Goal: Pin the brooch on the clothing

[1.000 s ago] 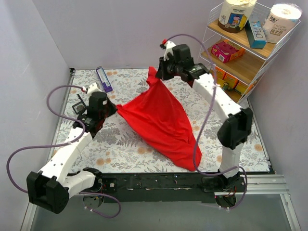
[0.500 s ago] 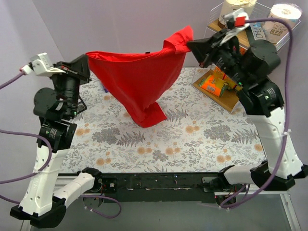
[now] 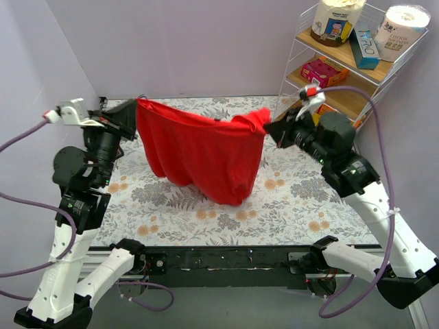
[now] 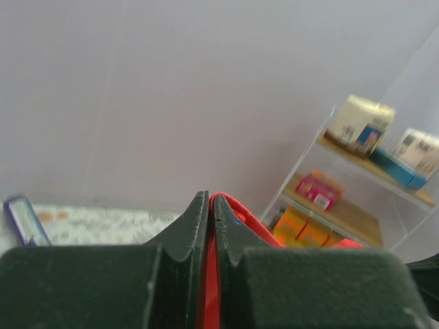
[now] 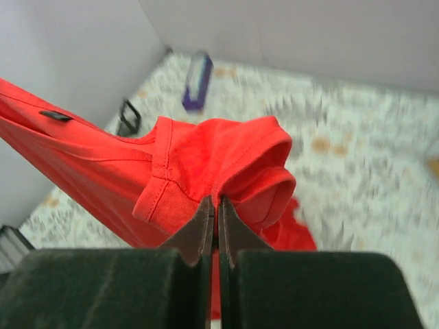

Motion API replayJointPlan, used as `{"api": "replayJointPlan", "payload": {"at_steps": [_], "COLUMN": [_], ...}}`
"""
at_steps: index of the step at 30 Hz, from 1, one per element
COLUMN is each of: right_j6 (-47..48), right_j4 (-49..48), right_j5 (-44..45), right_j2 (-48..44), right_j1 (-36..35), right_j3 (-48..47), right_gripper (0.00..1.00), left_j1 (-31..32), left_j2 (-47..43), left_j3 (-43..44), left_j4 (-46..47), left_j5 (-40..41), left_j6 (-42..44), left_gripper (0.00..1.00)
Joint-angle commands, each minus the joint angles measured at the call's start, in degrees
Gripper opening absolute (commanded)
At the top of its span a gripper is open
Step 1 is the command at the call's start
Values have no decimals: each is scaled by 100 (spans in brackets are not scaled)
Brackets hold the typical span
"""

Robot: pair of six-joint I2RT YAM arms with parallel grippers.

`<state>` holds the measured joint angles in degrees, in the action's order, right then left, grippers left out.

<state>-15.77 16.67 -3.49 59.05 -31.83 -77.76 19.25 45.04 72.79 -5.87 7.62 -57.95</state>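
Observation:
The clothing [image 3: 206, 154], a bright red T-shirt, hangs spread in the air between my two grippers, its lower edge drooping toward the floral tabletop [image 3: 302, 199]. My left gripper [image 3: 135, 111] is shut on its left top corner; red fabric [image 4: 236, 212] shows between the closed left gripper [image 4: 210, 199]. My right gripper [image 3: 269, 129] is shut on the right top corner; in the right wrist view the gripper [image 5: 216, 201] pinches a bunched hem of the clothing [image 5: 206, 151]. The brooch is not in view.
A wire shelf [image 3: 357, 65] with boxes and jars stands at the back right, also in the left wrist view [image 4: 357, 192]. A purple box [image 5: 197, 81] and a small black wire object [image 5: 129, 118] lie at the table's far left. Grey walls close in the left and back.
Both arms lifted the clothing off the table and stretched it between them. Since half a second ago both grippers have come lower, the right one nearer, and the cloth hangs wider.

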Motion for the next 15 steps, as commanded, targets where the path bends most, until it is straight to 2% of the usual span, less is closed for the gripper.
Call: {"api": "replayJointPlan", "payload": {"at_steps": [1, 3, 4, 7, 10, 13, 15], "right_j6": [-847, -1154, -1287, -1665, -1885, -1939, -1930], "right_j4": [-49, -154, -216, -550, -805, -849, -823], "right_j5": [664, 840, 876, 832, 604, 472, 472], "right_j2": [-674, -964, -1035, -1194, -1194, -1159, -1176], "right_j1": [28, 37, 37, 28, 28, 37, 37], "right_j3": [1827, 2595, 3312, 4500, 5224, 5516, 5657], "right_gripper": [2, 4, 4, 7, 12, 20, 29], "left_j1": [-17, -17, -17, -17, -9, -17, 0], "left_j2": [-459, -574, -610, -409, -13, 233, 295], "left_j3": [-1507, -2117, -2738, -3541, -3825, -3992, -4062], "left_j4": [-467, -477, -451, -327, -362, -380, -406], "left_j5": [-120, -155, -242, -638, -927, -1104, -1183], "left_j6": [-504, -882, -1241, -1621, -1684, -1658, -1579], "left_gripper": [0, 0, 0, 0, 0, 0, 0]}}
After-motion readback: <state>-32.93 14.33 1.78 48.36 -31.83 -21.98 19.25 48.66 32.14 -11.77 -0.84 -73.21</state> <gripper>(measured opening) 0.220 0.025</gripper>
